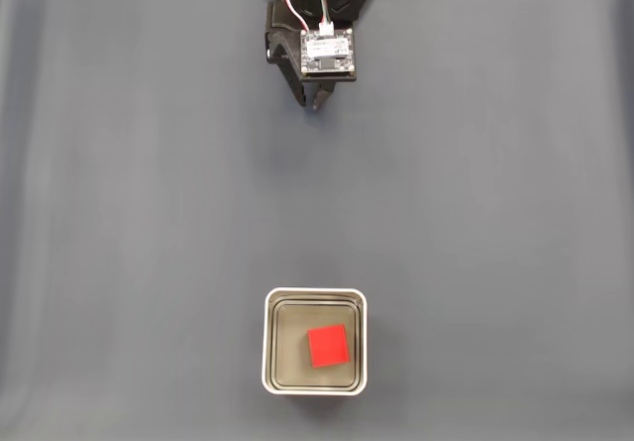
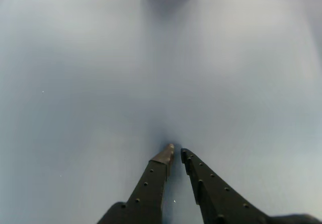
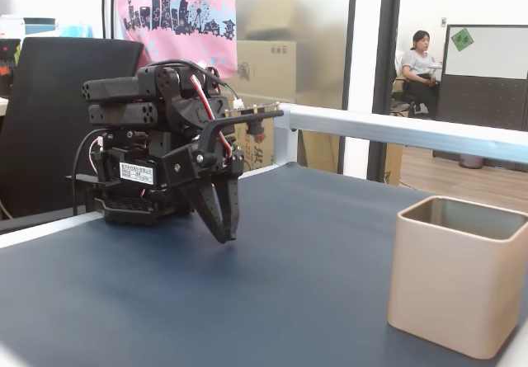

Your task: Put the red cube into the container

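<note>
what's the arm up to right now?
Nothing is being handled at the moment. The red cube already sits inside the container, near the bottom of the top-down fixed view. The arm is folded back at the far end of the dark table, well away from the container, with its end effector pointing down at the mat, empty, fingertips nearly together. The placement looks done and the arm appears parked.
</note>
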